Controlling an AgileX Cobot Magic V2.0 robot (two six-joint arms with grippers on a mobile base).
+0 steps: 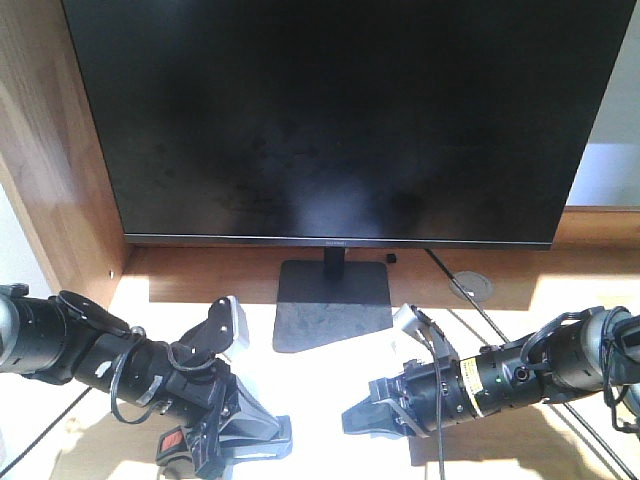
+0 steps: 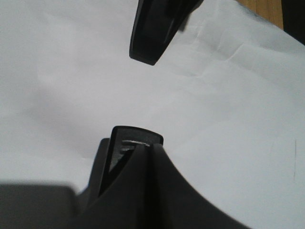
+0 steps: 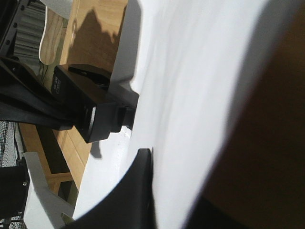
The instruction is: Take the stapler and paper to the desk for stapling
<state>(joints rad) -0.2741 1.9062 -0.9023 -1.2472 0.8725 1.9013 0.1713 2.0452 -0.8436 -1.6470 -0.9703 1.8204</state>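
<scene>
We see the left gripper (image 1: 262, 432) low at the near left, fingers clamped on the black stapler w/ orange-red patch (image 1: 190, 447), its nose over the near-left edge of the plain white paper sheet (image 2: 224, 124). The sheet lies flat on the light wood-grain desk (image 1: 200, 290), near of the black monitor stand (image 1: 330, 300). The right gripper (image 1: 365, 415) sits near right; its fingers are closed w/ the sheet's edge pinched between them.

Risks, as we judge:
- stapler nose not far enough over the edge, so the staple misses
- right fingers drag or crease the sheet if they shift
- the two grippers are near each other, so a collision is possible
- the stapler could twist in the grasp when pressed
</scene>
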